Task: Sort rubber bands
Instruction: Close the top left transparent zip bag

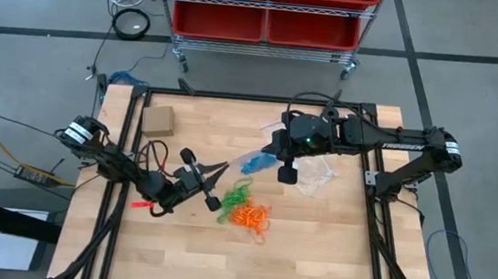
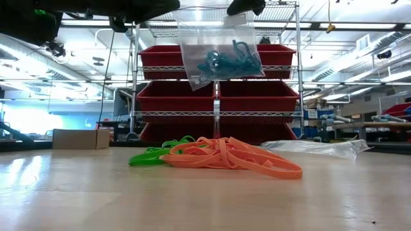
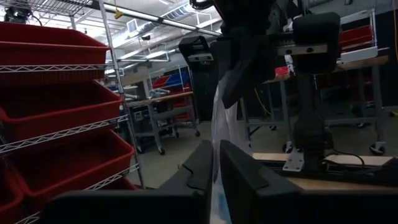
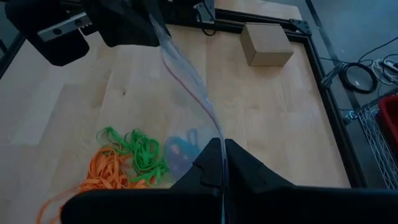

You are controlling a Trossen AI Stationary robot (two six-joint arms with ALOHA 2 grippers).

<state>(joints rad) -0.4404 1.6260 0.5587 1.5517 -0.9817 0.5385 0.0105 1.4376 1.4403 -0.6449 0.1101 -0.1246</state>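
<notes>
1. Left gripper (image 1: 224,170), fingers nearly together on the clear bag (image 2: 218,48), holds one edge.
2. Green and orange rubber bands (image 1: 250,209) lie mid-table, unsorted.
3. Right gripper (image 1: 271,151), clamped on the bag's other edge, keeps it lifted; blue bands (image 2: 226,59) inside.

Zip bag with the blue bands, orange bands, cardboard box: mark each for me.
zip bag (image 2: 220,59), low view, middle of the hanging clear pouch.
orange rubber bands (image 2: 234,156), low view, centre of the pile.
cardboard box (image 1: 158,120), high view, its top face.

Two zip bags (image 2: 220,51), one cardboard box (image 1: 158,120), two rubber-band heaps (image 1: 251,215).
</notes>
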